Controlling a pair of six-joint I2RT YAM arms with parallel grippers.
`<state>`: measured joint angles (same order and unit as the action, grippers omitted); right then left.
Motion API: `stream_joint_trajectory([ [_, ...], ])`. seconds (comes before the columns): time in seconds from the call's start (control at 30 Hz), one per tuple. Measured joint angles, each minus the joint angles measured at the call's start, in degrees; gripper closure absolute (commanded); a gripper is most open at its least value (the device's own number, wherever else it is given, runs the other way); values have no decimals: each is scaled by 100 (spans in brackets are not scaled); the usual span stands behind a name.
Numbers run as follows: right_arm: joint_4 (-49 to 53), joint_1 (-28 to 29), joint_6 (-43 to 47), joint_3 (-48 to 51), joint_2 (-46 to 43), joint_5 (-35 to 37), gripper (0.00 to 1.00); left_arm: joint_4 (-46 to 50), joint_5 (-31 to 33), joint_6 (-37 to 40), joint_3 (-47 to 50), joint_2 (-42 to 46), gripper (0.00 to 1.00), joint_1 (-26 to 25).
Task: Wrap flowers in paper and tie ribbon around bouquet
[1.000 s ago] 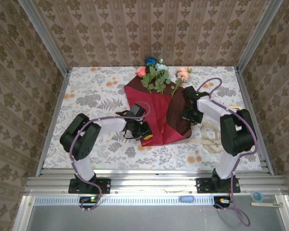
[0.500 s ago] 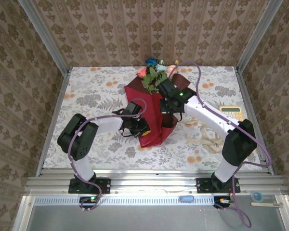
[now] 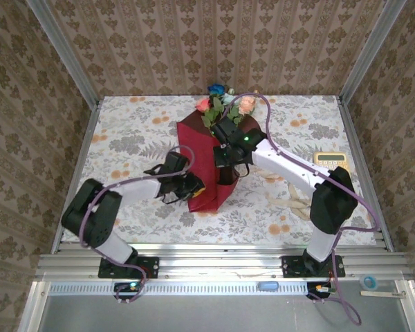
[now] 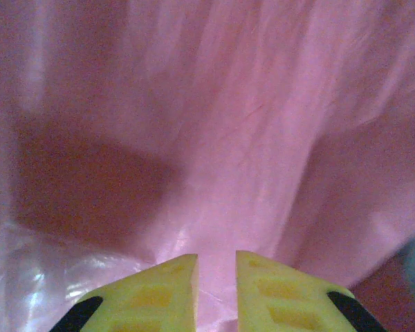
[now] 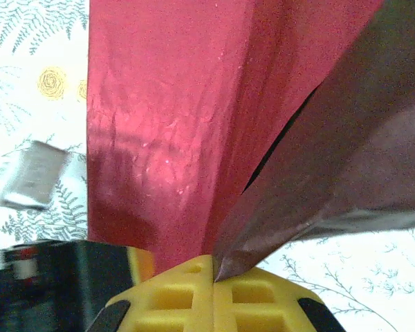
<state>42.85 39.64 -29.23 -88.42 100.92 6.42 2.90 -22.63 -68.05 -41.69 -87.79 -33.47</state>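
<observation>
Two right fingers (image 5: 180, 299) tight on paper (image 5: 159, 138)

left arm (image 3: 128, 190): folded low, elbow way out left of the paper (image 3: 197, 145), forearm running right to its lower left edge
left gripper (image 3: 191, 187): at the paper's bottom end, yellow fingers (image 4: 159, 290) a small gap apart, sheet right in front of them
right arm (image 3: 297, 169): elbow off right of the paper, long forearm reaching left over it
right gripper (image 3: 223, 158): on the paper's right side, fingers (image 5: 176, 294) squeezed together, pinching a fold
</observation>
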Motion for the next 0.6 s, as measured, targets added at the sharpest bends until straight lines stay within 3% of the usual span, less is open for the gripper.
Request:
stream_joint_trajectory([
  [0.33, 59, 153, 168, -70, -4, 66, 100, -352, -136, -317, 883, 118, 86, 763],
  [0.6, 234, 916, 249, -455, -4, 175, 100, -968, -308, -466, 1008, -122, 93, 870],
])
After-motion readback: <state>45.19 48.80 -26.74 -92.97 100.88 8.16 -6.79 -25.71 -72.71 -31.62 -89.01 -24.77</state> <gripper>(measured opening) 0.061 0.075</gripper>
